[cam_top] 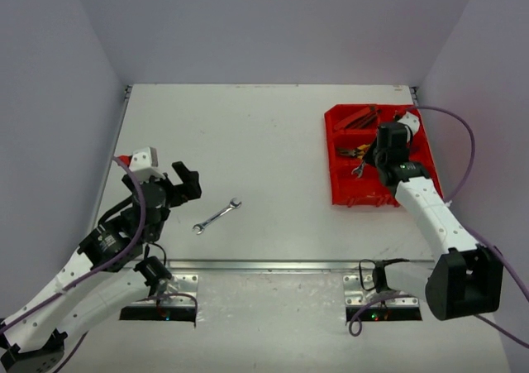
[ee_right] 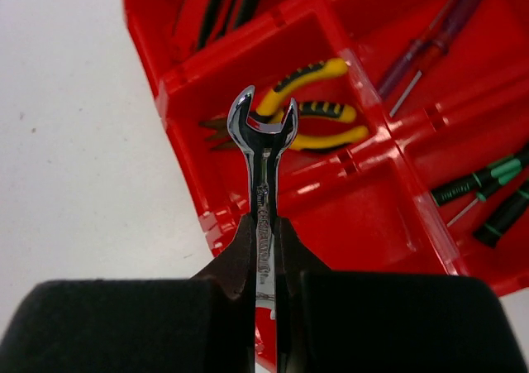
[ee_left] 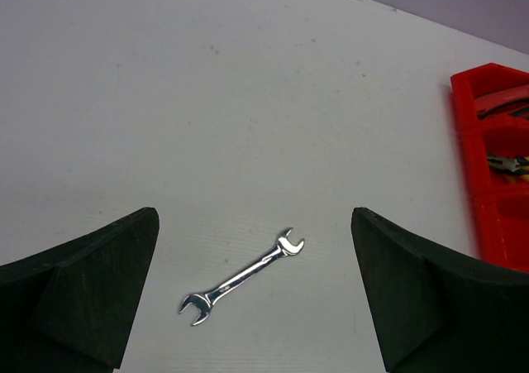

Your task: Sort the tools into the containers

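Red tray (cam_top: pixel 345 193) lies near the far right corner of the table (cam_top: pixel 248 141). It holds yellow-black pliers (ee_right: pixel 318 112) in one compartment and green-handled screwdrivers (ee_right: pixel 488 183) in another. The right gripper (ee_right: pixel 264 232) is clenched on a silver wrench (ee_right: pixel 264 166) over the tray's left side, and the wrench's open end sticks out past the fingertips. A second wrench (ee_left: pixel 241 276) lies flat on the table, closer to the near edge, left of the middle. The left gripper (ee_left: pixel 253 224) hangs near it with jaws spread wide, grasping nothing.
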### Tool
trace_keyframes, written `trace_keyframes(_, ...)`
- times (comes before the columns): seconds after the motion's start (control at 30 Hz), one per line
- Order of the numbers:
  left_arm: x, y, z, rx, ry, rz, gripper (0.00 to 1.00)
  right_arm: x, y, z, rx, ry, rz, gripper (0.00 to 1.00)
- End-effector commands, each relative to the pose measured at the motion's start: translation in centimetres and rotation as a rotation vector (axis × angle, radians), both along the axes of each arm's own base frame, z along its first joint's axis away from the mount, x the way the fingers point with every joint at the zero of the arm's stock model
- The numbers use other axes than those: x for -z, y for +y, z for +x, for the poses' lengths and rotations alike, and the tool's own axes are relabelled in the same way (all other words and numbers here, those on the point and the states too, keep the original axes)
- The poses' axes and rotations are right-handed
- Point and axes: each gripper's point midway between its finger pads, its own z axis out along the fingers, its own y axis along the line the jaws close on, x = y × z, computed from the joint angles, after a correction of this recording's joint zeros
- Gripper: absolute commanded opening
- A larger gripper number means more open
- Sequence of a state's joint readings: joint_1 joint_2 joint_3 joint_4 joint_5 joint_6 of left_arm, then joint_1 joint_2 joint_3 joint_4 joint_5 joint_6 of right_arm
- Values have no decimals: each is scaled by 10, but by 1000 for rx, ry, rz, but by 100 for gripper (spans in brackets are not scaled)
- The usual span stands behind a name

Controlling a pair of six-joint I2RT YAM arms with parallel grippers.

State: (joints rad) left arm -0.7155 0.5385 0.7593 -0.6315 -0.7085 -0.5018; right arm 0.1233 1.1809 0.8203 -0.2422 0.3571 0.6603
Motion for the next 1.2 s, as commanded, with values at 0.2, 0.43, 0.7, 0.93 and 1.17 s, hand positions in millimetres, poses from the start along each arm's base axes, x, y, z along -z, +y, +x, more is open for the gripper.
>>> trace_keyframes(0.2, -17, -6, 2, 23, -46, -38, 100, 36, -24, -13, 322, -104, 206, 0)
trace_keyframes(0.43, -17, -6, 2, 26, -47, -39, 100, 43, -8, -22, 258, -123, 288, 56)
trace_keyframes(0.7, -3, -19, 11, 42, 11, -21, 100, -20, 25, -21, -3, -245, 318, 93)
trace_keyframes(0.93, 66, -63, 33, 98, 335, 84, 100, -57, 88, -48, -478, -115, 249, 99)
trace_keyframes(1.17, 140, -71, 59, 189, 650, 227, 100, -43, 142, -103, -870, -119, 389, 99)
